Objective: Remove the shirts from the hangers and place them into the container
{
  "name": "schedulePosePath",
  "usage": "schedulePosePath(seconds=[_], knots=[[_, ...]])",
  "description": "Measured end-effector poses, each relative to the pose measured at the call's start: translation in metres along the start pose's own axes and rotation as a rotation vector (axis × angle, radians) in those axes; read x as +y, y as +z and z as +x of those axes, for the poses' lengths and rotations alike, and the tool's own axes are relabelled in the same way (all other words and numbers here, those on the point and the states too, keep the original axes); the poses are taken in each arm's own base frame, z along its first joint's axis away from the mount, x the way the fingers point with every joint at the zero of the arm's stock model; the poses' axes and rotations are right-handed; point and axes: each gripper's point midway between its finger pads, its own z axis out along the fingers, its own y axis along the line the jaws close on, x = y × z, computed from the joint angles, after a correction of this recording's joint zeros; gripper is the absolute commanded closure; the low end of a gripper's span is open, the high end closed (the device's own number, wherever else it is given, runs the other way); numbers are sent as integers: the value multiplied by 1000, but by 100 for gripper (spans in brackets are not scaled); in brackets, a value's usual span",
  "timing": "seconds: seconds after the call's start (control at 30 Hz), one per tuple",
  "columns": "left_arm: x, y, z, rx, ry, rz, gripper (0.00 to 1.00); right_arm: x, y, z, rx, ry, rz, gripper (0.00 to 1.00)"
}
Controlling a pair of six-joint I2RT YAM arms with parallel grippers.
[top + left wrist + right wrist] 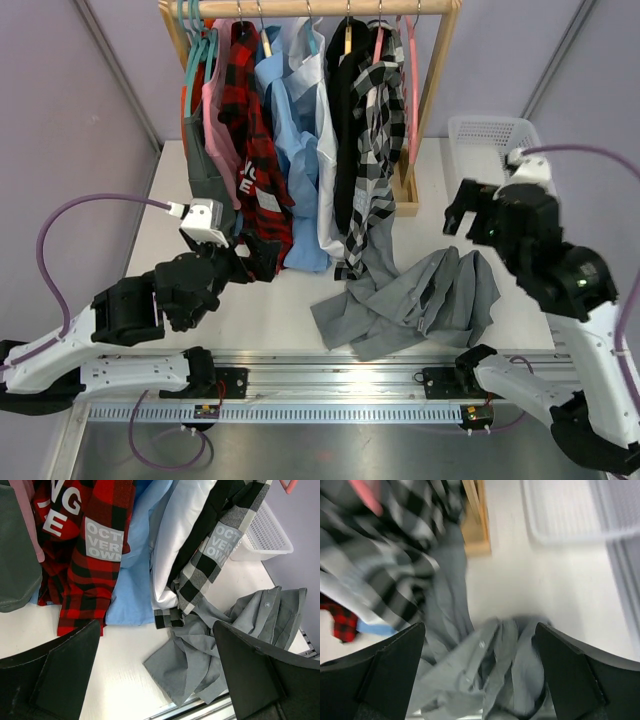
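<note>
Basically one grey shirt (420,295) is off but on the table (270,315), not the basket (488,128); left gripper (155,675) and right gripper (480,672) gape empty.

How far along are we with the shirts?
Done: one grey shirt lies crumpled on the table. In hand: nothing; left gripper and right gripper stand open. Left: that shirt into the white basket, which shows no shirt, then the hanging shirts on the rail.
</note>
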Motion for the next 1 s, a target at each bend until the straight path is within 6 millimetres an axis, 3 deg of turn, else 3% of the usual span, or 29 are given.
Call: schedulePosePath(seconds=[0.2, 0.27, 0.53, 0.8, 1.0], knots=[[-2, 2, 4, 14, 2, -4, 1, -18, 54, 175, 428, -71, 189, 1], [-2, 3, 6, 19, -3, -5, 1, -22, 54, 205, 502, -88, 227, 1], [2, 3, 21, 60, 0, -21, 1, -25, 57, 216, 446, 39, 310, 0], [9, 1, 28, 74, -7, -31, 1, -5, 83, 309, 608, 161, 233, 1], [16, -3, 31, 79, -16, -36, 1, 36, 103, 329, 654, 214, 105, 0]])
